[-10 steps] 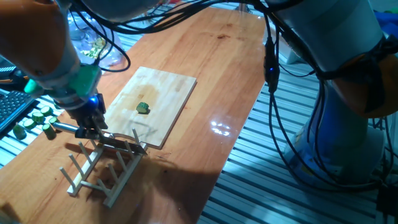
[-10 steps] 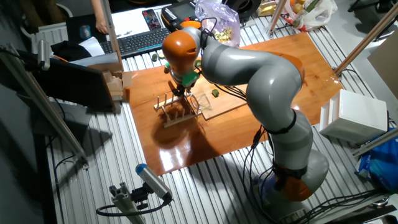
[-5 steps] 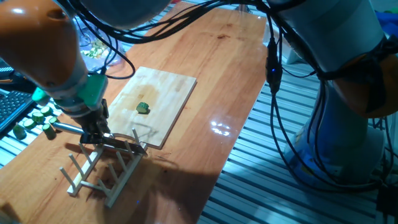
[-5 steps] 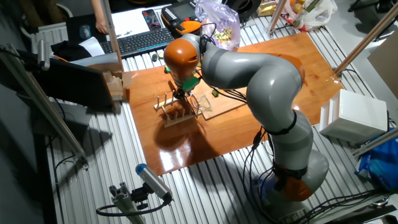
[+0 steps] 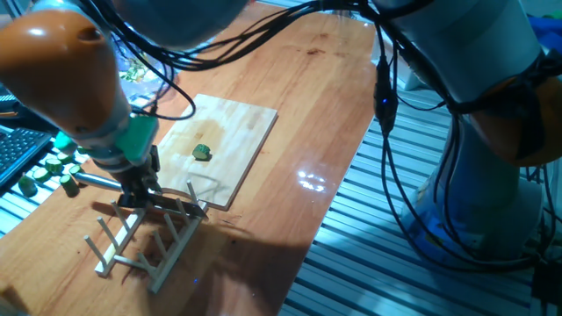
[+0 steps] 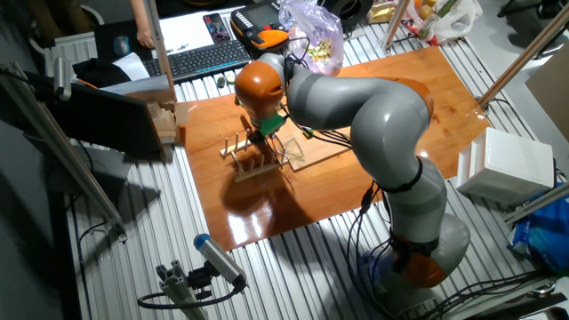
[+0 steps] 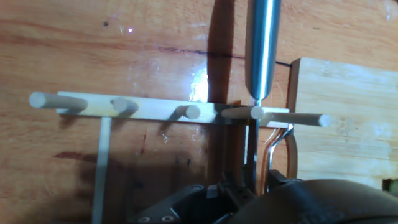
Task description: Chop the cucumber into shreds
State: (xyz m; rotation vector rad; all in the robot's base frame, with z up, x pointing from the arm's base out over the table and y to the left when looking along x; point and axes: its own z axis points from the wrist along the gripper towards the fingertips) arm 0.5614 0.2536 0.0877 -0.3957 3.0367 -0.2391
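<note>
The cucumber (image 5: 202, 153) is a small dark green chunk lying on the wooden cutting board (image 5: 230, 132). No shreds show. A knife rests on the wooden peg rack (image 5: 145, 233), its metal handle (image 5: 95, 182) sticking out to the left. In the hand view the handle (image 7: 261, 50) points away and the thin blade (image 7: 253, 149) runs edge-on under the hand, over the rack rail (image 7: 149, 112). My gripper (image 5: 139, 190) hangs low over the knife at the rack, left of the board; it also shows in the other fixed view (image 6: 261, 139). Its jaws are hidden by the hand.
Round cucumber slices and green pieces (image 5: 51, 168) lie at the table's left edge. A bent wire loop (image 5: 200, 187) stands at the board's near corner. A keyboard (image 6: 200, 58) and a plastic bag (image 6: 311, 31) lie behind the table. The board's edge (image 7: 298, 112) is beside the rack.
My gripper has moved a little down towards the knife. The knife, the rack and the cucumber chunk have stayed put.
</note>
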